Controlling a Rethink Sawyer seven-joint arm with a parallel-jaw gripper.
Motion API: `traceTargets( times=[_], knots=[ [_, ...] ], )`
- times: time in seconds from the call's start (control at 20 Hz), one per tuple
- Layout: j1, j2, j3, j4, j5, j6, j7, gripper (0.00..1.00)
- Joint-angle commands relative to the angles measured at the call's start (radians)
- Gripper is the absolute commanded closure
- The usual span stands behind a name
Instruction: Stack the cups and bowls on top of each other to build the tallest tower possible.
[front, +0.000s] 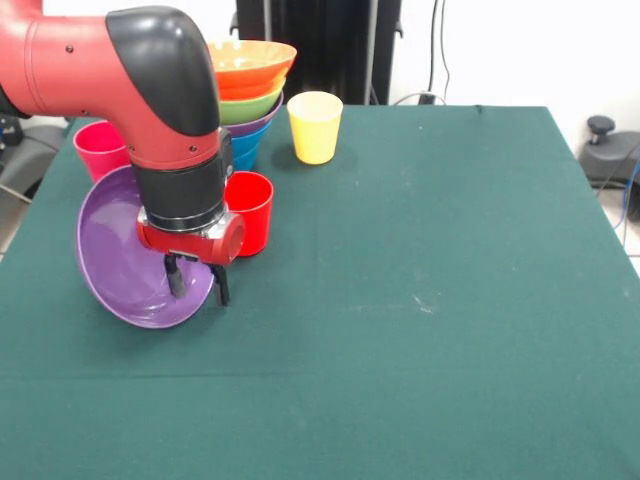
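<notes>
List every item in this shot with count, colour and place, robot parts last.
Nested pile of glossy plastic bowls: one, orange on top, then green, purple, blue lowest; far left of table.
Wide purple plastic bowl: one, tilted up on edge at left, gripper at its rim.
Red plastic cup: one, upright, right of the purple bowl.
Pink plastic cup: one, far left, partly behind the arm.
Yellow plastic cup: one, upright, right of the pile.
Green cloth-covered table: one.
Red and black arm: one, from upper left.
Gripper: one, fingers straddling the bowl's rim.
</notes>
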Motion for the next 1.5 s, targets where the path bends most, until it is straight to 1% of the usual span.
traceTargets(
  times=[0.05, 0.3, 0.35, 0.45, 0.55, 0.7, 0.8, 1.05, 1.5],
  knots=[
    [0.016, 0.053, -0.017, 0.029, -0.093, -0.045, -0.125, 0.00],
    [0.014, 0.046, -0.006, 0.019, -0.083, -0.056, -0.120, 0.00],
    [0.022, 0.044, -0.019, 0.013, -0.068, -0.019, -0.107, 0.00],
    [0.018, 0.036, -0.015, 0.023, -0.064, -0.020, -0.107, 0.00],
    [0.006, -0.003, -0.009, 0.060, -0.041, 0.016, -0.113, 0.00],
    [-0.011, -0.103, 0.002, 0.128, 0.000, 0.086, -0.130, 0.00],
    [-0.018, -0.143, 0.009, 0.148, 0.018, 0.121, -0.143, 0.00],
    [-0.019, -0.183, 0.020, 0.167, 0.038, 0.160, -0.147, 0.00],
    [-0.023, -0.139, 0.015, 0.153, 0.024, 0.135, -0.139, 0.00]
  ],
)
